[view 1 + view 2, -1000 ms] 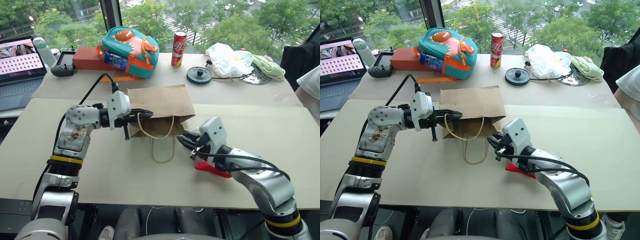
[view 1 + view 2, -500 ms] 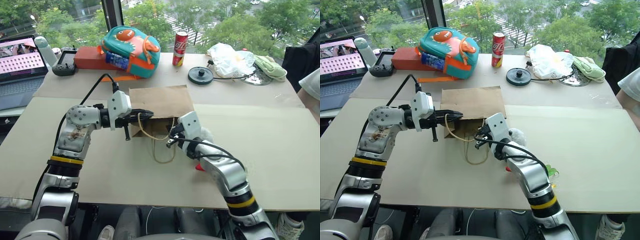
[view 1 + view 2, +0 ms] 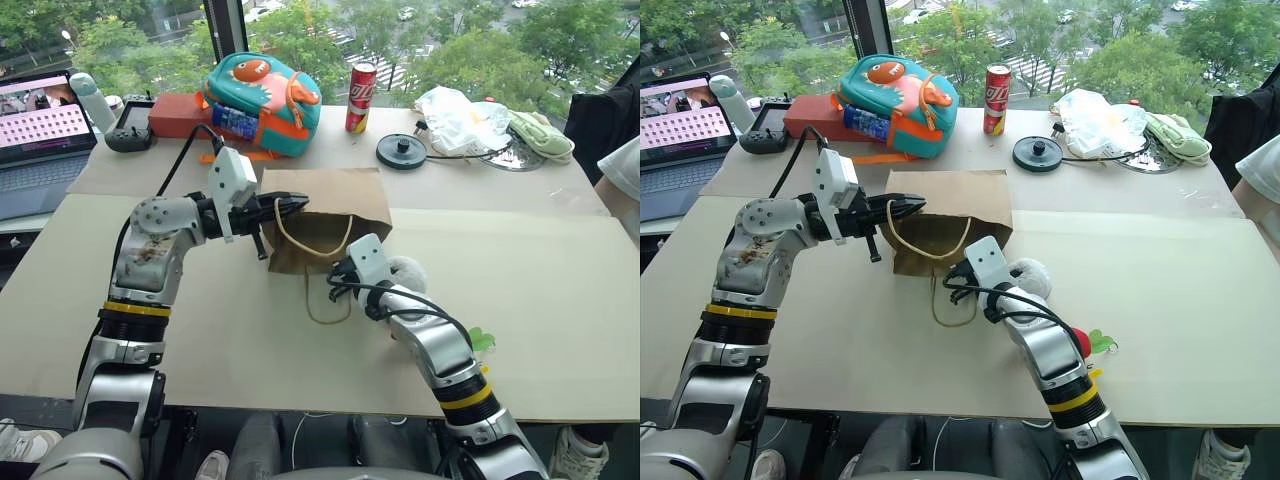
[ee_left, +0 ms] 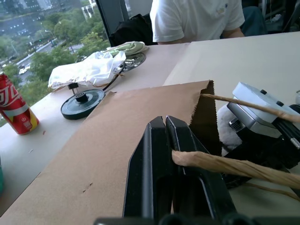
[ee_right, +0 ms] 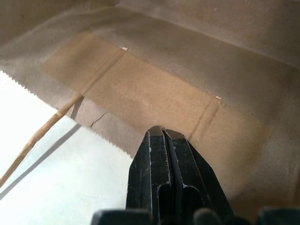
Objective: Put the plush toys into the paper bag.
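Bag handle (image 4: pixel 220 164) across closed left fingers (image 4: pixel 154 159).

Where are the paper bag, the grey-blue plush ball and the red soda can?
paper bag (image 3: pixel 330 192), left eye view, its flat upper panel.
grey-blue plush ball (image 3: pixel 408 270), left eye view, its fluffy top beside the right arm.
red soda can (image 3: pixel 994 98), right eye view, mid-body.

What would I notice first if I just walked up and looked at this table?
Probably the brown paper bag in the middle of the table, its mouth lifted by the left gripper, which is shut on a twine handle. The right gripper pokes at the bag's opening with a fluffy grey-blue ball beside its wrist. At the back sits a bright teal-and-orange backpack with a red can next to it.
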